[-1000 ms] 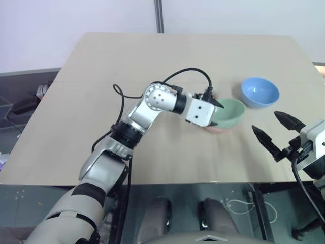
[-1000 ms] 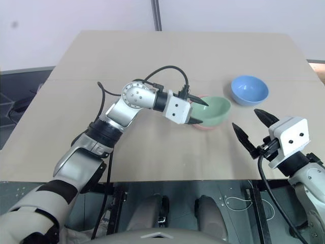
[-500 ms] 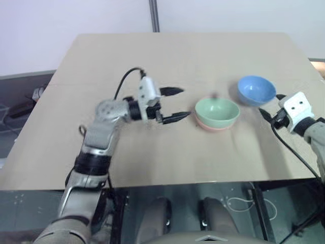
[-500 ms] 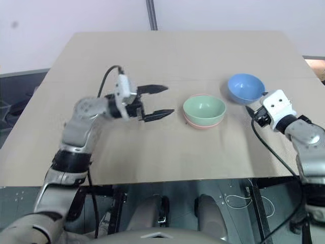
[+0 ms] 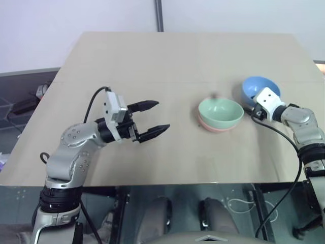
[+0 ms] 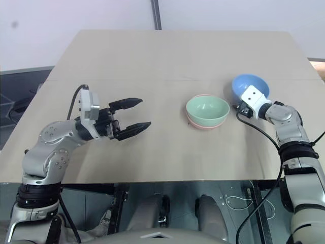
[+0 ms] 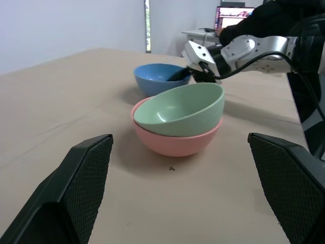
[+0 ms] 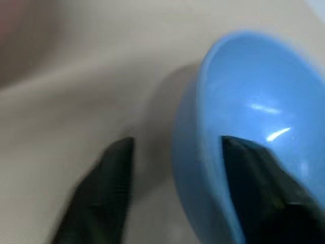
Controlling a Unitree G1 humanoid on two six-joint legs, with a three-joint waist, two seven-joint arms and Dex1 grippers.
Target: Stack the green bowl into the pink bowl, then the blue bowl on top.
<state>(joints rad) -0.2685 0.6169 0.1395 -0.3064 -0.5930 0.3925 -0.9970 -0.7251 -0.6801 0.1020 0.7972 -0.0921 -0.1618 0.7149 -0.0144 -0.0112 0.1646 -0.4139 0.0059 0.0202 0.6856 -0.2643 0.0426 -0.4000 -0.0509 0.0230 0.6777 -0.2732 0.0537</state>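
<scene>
The green bowl (image 5: 221, 111) sits nested in the pink bowl (image 5: 215, 126) on the table's right half, slightly tilted in the left wrist view. Just right of them and a little farther back stands the blue bowl (image 5: 260, 86). My left gripper (image 5: 162, 115) hovers open and empty well to the left of the stack, pointing at it; its fingers (image 7: 76, 188) frame the bowls. My right gripper (image 8: 175, 142) is at the blue bowl's near rim. One finger is inside the bowl, the other outside with a gap to the wall.
The tan table (image 5: 167, 56) has bare room at the back and between my left gripper and the stack. Its front edge (image 5: 152, 181) runs just below my arms. Dark floor with cables lies off the table's left side.
My left gripper let go of the green bowl, now in the pink bowl, and drew back left, open. My right arm reached forward to the blue bowl's rim, fingers narrowing.
</scene>
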